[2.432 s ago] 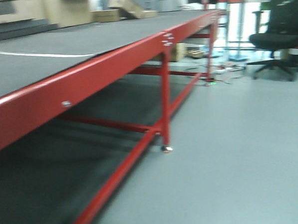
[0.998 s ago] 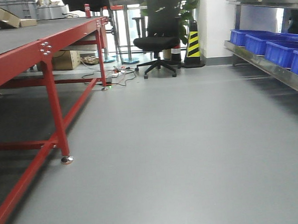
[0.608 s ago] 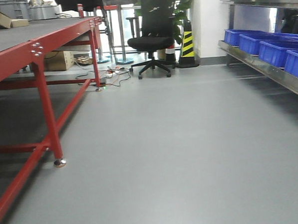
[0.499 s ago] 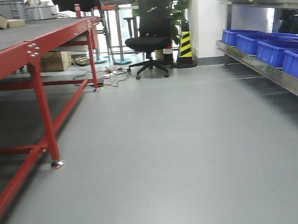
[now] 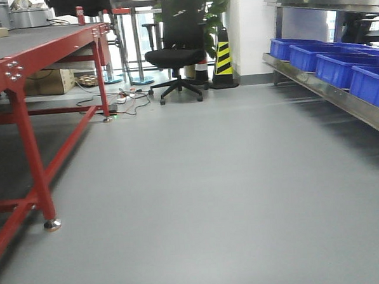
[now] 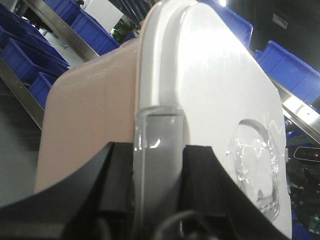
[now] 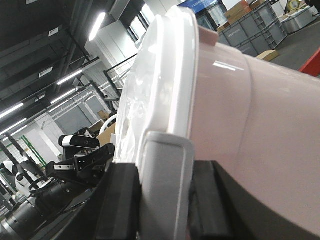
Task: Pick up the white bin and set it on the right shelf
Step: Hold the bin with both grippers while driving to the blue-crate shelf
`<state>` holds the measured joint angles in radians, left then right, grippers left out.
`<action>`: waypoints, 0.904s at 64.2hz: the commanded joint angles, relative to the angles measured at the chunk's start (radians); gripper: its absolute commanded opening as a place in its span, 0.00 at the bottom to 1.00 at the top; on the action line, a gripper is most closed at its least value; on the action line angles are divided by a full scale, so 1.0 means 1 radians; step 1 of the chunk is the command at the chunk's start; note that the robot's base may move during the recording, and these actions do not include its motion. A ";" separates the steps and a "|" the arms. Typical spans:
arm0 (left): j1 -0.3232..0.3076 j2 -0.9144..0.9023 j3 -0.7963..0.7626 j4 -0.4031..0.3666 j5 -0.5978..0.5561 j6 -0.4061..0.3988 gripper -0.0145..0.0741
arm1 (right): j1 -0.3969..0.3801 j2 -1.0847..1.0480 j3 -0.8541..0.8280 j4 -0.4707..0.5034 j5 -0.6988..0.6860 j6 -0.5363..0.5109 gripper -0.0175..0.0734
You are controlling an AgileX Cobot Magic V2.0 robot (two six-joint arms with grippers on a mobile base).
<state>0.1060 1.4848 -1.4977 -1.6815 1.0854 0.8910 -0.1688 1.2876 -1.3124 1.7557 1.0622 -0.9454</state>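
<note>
The left gripper [image 6: 157,150] pressed one clear finger onto the lid rim of the single white bin [image 6: 210,75]. The right gripper [image 7: 167,170] did the same at the opposite end. I could not tell how far either was open. The bin hung between the two. Four blue crates [image 5: 338,67] sat along the front rail of the right shelf [image 5: 330,96].

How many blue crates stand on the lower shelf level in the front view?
4, in one row on the shelf: farthest crate, second, third, nearest. More may lie beyond the right edge.
</note>
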 commanded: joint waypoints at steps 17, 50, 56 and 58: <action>-0.048 -0.054 -0.039 -0.067 0.230 0.021 0.07 | 0.029 -0.041 -0.043 0.156 0.151 -0.013 0.45; -0.048 -0.049 -0.039 -0.067 0.222 0.021 0.07 | 0.029 -0.041 -0.043 0.155 0.149 -0.013 0.45; -0.048 -0.049 -0.039 -0.067 0.222 0.021 0.07 | 0.029 -0.041 -0.043 0.155 0.145 -0.013 0.45; -0.048 -0.049 -0.039 -0.067 0.222 0.021 0.07 | 0.029 -0.041 -0.043 0.155 0.142 -0.013 0.45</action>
<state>0.1060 1.4848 -1.4977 -1.6832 1.0854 0.8910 -0.1688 1.2876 -1.3124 1.7557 1.0605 -0.9454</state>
